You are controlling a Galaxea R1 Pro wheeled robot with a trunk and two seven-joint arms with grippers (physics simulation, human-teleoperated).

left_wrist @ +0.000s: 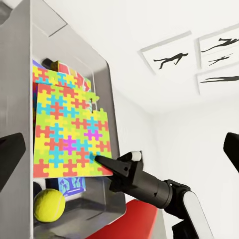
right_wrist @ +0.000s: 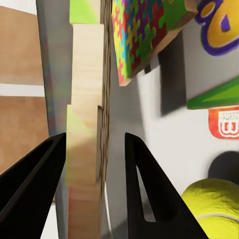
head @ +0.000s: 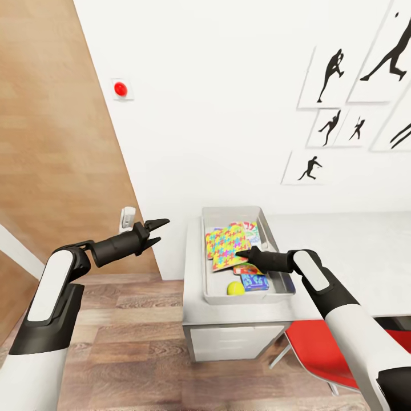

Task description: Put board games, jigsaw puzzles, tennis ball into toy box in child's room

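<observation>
- The toy box (head: 212,294) sits at the left end of the surface (head: 342,251), its near rim close to the surface's front edge and its left wall just inside the left edge.
- Inside it, the two jigsaw puzzles (head: 228,244) lie overlapped on top of the pile, covering most of the back and middle of the box.
- Printed board games (head: 255,282) peek out beneath the puzzles: a blue one at the front right, a white one with red and yellow print at the back. In the right wrist view a purple-outlined yellow letter and a small red label show on a box, but the words cannot be read.
- The tennis ball (head: 235,288) rests on the box floor near the front wall, just beside the blue game.
- The right end effector (head: 244,253) reaches into the box from the right; its fingers stand on either side of the edge of the upper puzzle, which is tilted up. The right wrist view shows the puzzle's thick pale edge between the dark fingers, and I cannot tell whether they press on it.
- The left end effector (head: 161,228) hangs in open air to the left of the surface, over the wooden floor (head: 131,319), fingers spread apart and holding nothing.
- A red chair (head: 325,354) stands tucked under the surface's front edge, beneath the right arm.
</observation>
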